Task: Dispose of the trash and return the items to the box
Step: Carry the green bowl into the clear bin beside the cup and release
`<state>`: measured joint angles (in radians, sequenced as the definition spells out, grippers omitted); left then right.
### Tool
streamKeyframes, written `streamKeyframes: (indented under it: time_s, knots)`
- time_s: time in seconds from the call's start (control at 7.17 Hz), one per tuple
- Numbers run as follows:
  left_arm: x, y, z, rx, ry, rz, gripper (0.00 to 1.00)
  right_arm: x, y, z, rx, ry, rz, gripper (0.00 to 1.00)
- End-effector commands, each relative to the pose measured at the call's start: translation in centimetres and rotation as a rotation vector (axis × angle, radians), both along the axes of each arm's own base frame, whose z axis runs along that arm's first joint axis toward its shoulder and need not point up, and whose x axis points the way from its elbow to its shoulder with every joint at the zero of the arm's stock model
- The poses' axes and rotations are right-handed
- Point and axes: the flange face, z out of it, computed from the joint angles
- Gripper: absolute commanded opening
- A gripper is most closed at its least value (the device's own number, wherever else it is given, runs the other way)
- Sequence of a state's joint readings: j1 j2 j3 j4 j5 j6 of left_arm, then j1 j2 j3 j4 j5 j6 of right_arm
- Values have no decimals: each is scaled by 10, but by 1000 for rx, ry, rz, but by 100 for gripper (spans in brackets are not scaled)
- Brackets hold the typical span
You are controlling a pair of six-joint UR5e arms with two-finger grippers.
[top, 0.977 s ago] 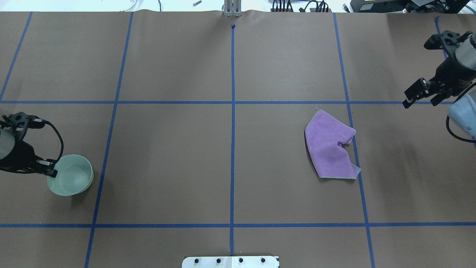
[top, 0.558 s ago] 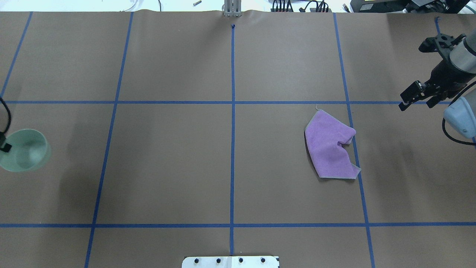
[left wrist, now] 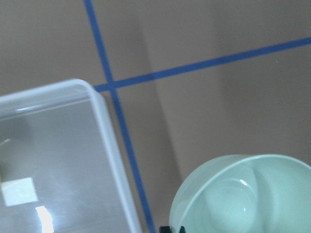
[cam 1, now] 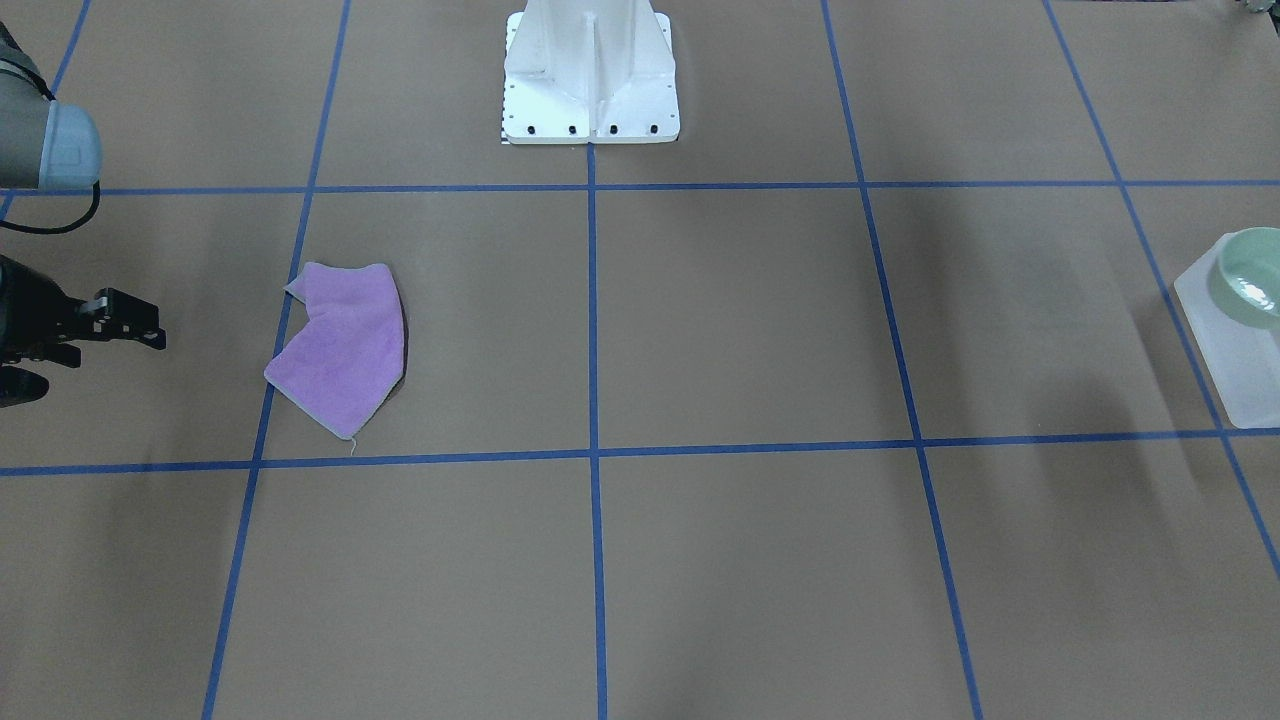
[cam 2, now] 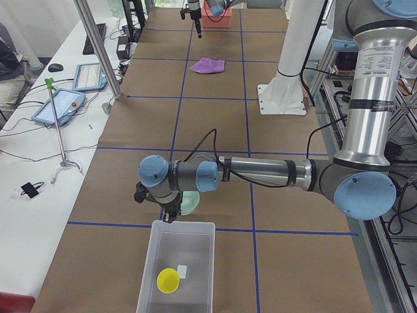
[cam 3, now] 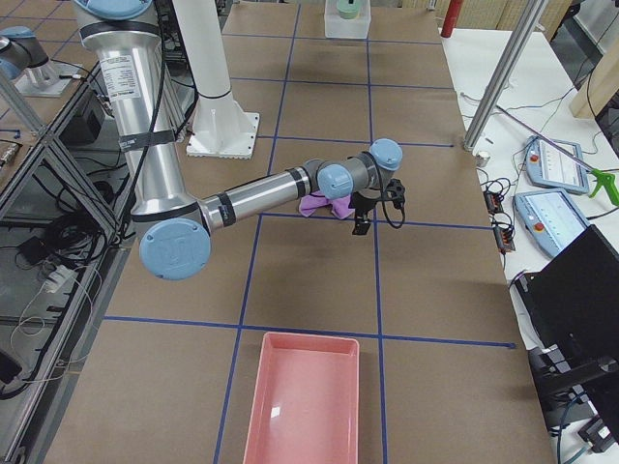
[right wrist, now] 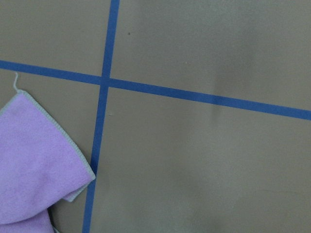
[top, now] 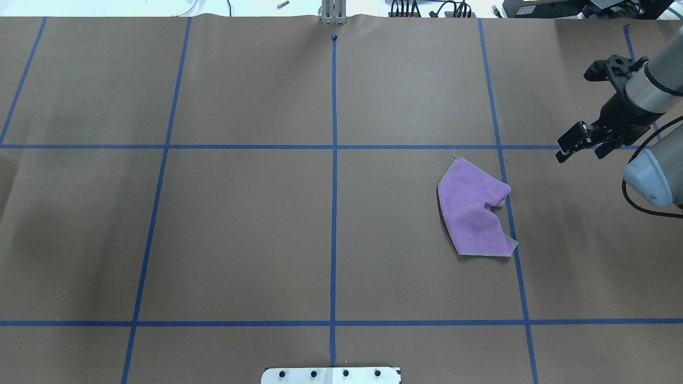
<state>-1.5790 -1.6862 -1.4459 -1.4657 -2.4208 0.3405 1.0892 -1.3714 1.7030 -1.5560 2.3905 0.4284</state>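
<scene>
Left claw (cam 2: 171, 216) pinching bowl (cam 1: 1245, 275) rim at counter's left edge, just beside box (cam 1: 1235, 370). Cup (cam 2: 168, 280) inside box. Right claw (top: 579, 152) spread, empty, near counter's right edge.

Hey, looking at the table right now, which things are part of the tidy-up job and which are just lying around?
Part of the job:
mint-green bowl, lifted over the bin's end
yellow cup, already in the bin
translucent bin

Not clearly part of it:
purple cloth, lying flat on the table
pink tray at the far right end
</scene>
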Motion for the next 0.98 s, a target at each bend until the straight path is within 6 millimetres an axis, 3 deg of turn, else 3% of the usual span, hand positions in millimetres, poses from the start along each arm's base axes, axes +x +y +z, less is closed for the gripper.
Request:
streamKeyframes:
  time_s: [0.0, 0.28, 0.42, 0.56, 0.7, 0.84]
  knots:
    - [-52, -25, 68, -30, 24, 15, 0, -6, 2, 0, 3, 3, 0, 100]
    - [-49, -16, 84, -75, 23, -8, 0, -9, 3, -1, 4, 2, -3, 100]
    - [-46, -6, 120, -66, 19, -17, 0, -9, 3, 0, 3, 3, -4, 100]
    - [-45, -2, 141, -69, 11, -59, 0, -9, 3, 1, 2, 4, -4, 100]
    - [-42, 2, 154, -72, 5, -88, 0, -9, 3, 0, 2, 3, -4, 100]
    - [-41, 1, 153, -85, 4, -110, 0, -10, 3, 0, 3, 3, -6, 100]
